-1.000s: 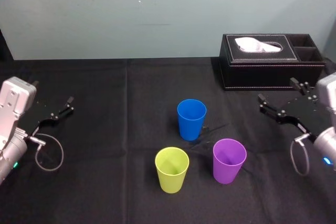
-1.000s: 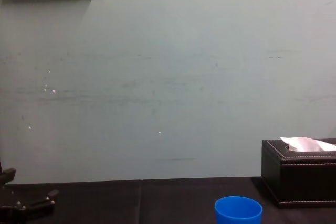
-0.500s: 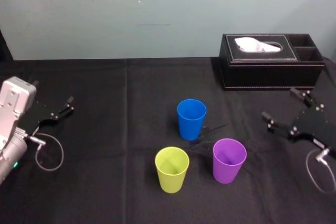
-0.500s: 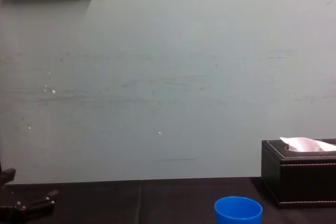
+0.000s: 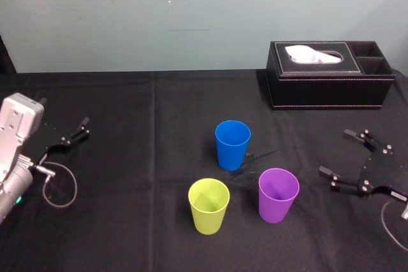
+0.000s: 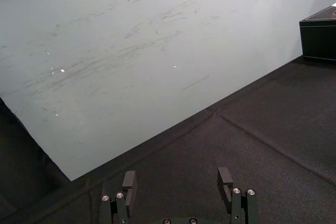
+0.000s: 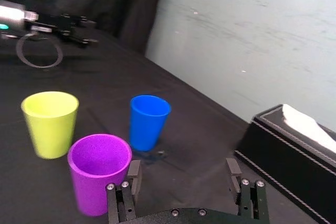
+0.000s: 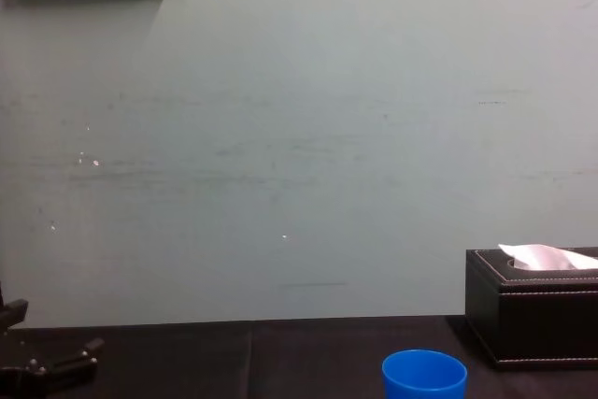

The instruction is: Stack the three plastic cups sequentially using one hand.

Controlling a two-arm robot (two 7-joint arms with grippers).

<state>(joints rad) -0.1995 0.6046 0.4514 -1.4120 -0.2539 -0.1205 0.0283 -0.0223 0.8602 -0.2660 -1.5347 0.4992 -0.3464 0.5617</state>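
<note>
Cups stood apart and upright on the black tabletop, none nested in another, so I judged the stacking not yet begun. At the far left, the left gripper lay parked low near the tabletop's edge, its fingers spread with nothing between them, just where it had been a second before. The yellow-green cup sat nearest the robot, the blue cup farther back in the middle, and the purple cup at the front right; none had shifted.

The change was on the right. The right gripper, which a second earlier had hung near the black tissue box, had moved level back toward the robot. It sat to the right of the purple cup, near it but not touching. Its fingers were wide open and held nothing. That read as the approach to a first grasp, most likely of the purple cup.
</note>
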